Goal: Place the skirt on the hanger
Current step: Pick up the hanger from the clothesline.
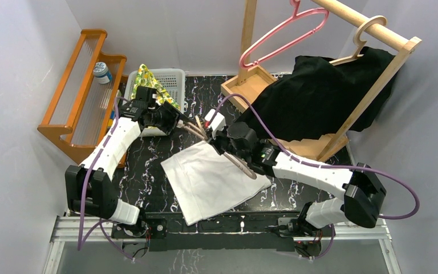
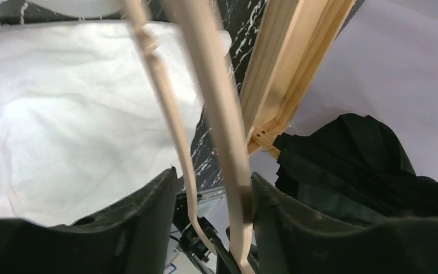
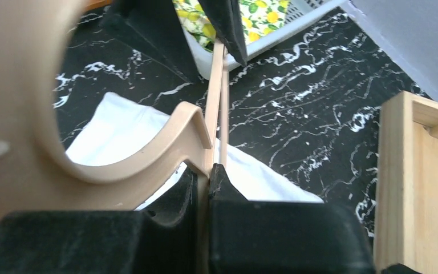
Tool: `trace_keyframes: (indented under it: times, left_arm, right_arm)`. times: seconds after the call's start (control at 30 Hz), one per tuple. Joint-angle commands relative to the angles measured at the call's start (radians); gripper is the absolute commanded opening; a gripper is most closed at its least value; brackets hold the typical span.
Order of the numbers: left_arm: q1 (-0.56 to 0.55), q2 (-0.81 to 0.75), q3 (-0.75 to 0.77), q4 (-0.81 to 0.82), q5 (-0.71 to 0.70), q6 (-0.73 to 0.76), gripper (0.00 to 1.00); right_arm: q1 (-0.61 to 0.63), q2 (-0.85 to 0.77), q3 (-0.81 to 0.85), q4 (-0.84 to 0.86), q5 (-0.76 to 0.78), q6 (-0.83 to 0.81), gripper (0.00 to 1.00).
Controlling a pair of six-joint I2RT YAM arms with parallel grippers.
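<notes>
The left end effector [image 1: 185, 124], at 10 o'clock of the white fabric skirt [image 1: 208, 182], is half open around the two bars at one end of the pale wooden clothes hanger [image 1: 245, 168]. The skirt lies flat on the black marble-patterned table [image 1: 148, 165], at 6 o'clock from its centre, and the hanger slants across its 1 o'clock edge. At 12 o'clock of the skirt, the right end effector [image 1: 221, 144] is pinched tight on the hanger beside its hook.

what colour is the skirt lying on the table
The skirt is plain white; the top view shows it best.
</notes>
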Motion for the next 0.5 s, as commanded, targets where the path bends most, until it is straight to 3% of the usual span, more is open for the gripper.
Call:
trace_keyframes:
  times: [0.0,0.13,0.3,0.47]
  left_arm:
    - [-0.004,-0.077,-0.014,0.005,0.055,0.064,0.54]
    - [-0.004,-0.099,-0.04,0.097,0.096,0.152,0.65]
    - [-0.02,-0.137,-0.049,0.124,0.072,0.284,0.69]
    - [-0.169,-0.157,-0.089,0.197,-0.094,0.349,0.76]
  right_arm:
    - [-0.006,-0.072,-0.039,0.091,0.145,0.02,0.0]
    - [-0.008,-0.159,-0.123,0.032,0.279,0.046,0.0]
    - [-0.035,-0.256,-0.212,-0.051,0.402,0.108,0.0]
    - [-0.091,-0.341,-0.312,-0.082,0.423,0.171,0.0]
